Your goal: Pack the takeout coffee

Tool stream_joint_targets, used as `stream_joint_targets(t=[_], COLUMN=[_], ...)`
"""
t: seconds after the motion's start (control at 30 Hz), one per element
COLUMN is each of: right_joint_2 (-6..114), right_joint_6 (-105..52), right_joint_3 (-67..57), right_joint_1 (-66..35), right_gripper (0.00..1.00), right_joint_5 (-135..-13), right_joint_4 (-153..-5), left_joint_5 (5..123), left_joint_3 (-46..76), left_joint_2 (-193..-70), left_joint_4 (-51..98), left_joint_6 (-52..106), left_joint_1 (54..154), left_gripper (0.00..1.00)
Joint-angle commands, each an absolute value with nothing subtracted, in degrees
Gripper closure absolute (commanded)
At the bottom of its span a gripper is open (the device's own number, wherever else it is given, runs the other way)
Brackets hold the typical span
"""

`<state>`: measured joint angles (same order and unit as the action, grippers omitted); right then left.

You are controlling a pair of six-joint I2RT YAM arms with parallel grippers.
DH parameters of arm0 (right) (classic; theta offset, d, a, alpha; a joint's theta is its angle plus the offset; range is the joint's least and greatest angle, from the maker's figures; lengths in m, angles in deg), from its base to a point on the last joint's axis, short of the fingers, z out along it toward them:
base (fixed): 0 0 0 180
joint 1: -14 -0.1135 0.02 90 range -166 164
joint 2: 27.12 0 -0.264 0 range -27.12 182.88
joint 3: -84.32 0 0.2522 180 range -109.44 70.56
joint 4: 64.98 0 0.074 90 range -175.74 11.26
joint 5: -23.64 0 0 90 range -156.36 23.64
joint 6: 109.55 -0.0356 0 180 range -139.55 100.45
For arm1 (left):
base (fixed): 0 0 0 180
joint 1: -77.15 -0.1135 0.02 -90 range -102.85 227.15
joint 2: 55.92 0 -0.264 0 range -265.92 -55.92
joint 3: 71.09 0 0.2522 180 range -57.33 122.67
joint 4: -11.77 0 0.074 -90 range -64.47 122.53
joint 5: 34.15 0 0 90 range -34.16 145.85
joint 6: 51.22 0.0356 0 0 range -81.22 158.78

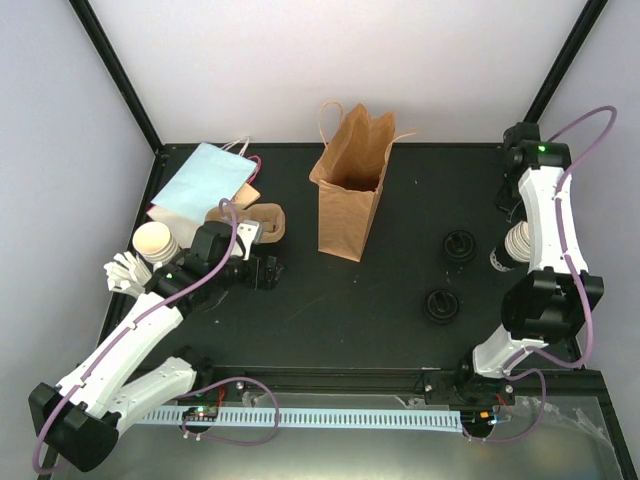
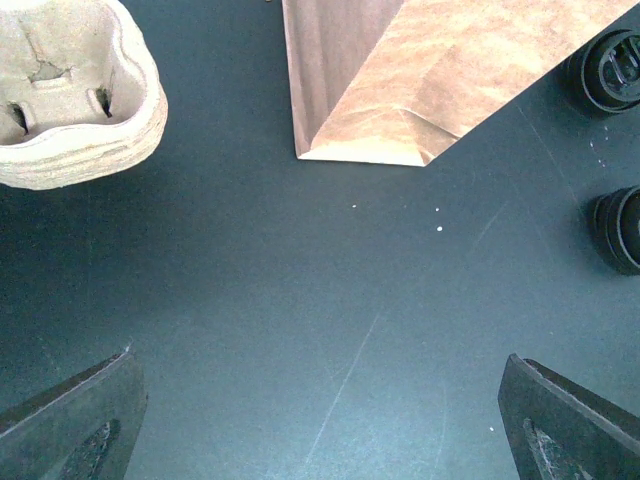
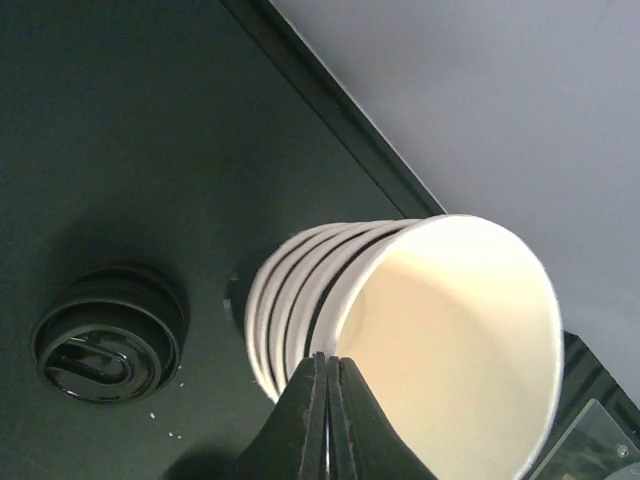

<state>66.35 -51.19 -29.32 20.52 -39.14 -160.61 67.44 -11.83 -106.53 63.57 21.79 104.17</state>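
1. Cups (image 3: 450,330), cream inside, are nesting in one tilted stack at the 3 o'clock side of the table (image 1: 390,300), close to its right edge and partly hidden under the right arm in the top view (image 1: 510,243).
2. The right tool (image 3: 328,365) is pinching the rim wall of the front cup, its two fingers pressed together on it; whether the stack is touching the table cannot be told.
3. Two black lids are lying on the table at 9 o'clock of the cups, one (image 1: 459,246) farther back and one (image 1: 441,304) nearer the arms, apart from each other.
4. The brown bag (image 1: 350,185) is standing upright with its mouth open at the middle of the table, toward 12 o'clock.
5. The left tool (image 1: 262,272) is hanging with its fingers (image 2: 80,420) spread wide apart over bare table at 8 o'clock of the bag, gripping nothing.
6. A pulp cup tray (image 2: 70,95) is lying at 9 o'clock of the bag, just beyond the left tool.
7. A flat pale-blue bag (image 1: 205,180) is lying at the 10 o'clock corner, and a stack of cups or lids is sitting at its 6 o'clock.
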Motion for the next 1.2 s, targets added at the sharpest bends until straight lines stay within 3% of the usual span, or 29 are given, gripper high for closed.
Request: stream_joint_targets(t=[0.0, 0.07, 0.17, 0.3, 0.4, 0.5, 1.17], right_joint_2=[64.8, 65.6, 66.9, 69.4, 69.3, 69.9, 62.2], right_joint_6=[-53.3, -55.5, -49.9, -56.6, -54.0, -56.6, -49.4], right_joint_3=[-28.1, -29.1, -28.0, -26.8, -25.4, -26.3, -37.2], right_joint_1=[19.1, 17.6, 18.0, 14.9, 14.9, 14.8, 14.8], right_gripper=[0.99, 0.99, 0.99, 0.99, 0.99, 0.99, 0.99], right_joint_5=[-32.5, -24.8, -39.8, -21.8, -31.2, -25.8, -29.7], right_joint_4=[-161.0, -163.7, -161.6, -165.8, -163.6, -165.7, -165.9], left_joint_5=[67.2, 67.1, 67.1, 67.4, 67.1, 67.2, 67.1], left_joint_3=[-11.6, -11.6, -11.7, -11.5, -11.6, -11.7, -11.7], left_joint_2=[-106.0, -105.9, -105.9, -105.9, -105.7, -105.7, -105.9], left_joint_4=[63.7, 63.8, 63.7, 63.8, 63.8, 63.8, 63.8], left_joint_6=[21.3, 21.3, 21.4, 21.4, 21.3, 21.3, 21.4], left_joint_1=[104.3, 104.3, 104.3, 104.3, 104.3, 104.3, 104.3], left_gripper=[0.01, 0.01, 0.01, 0.01, 0.01, 0.01, 0.01])
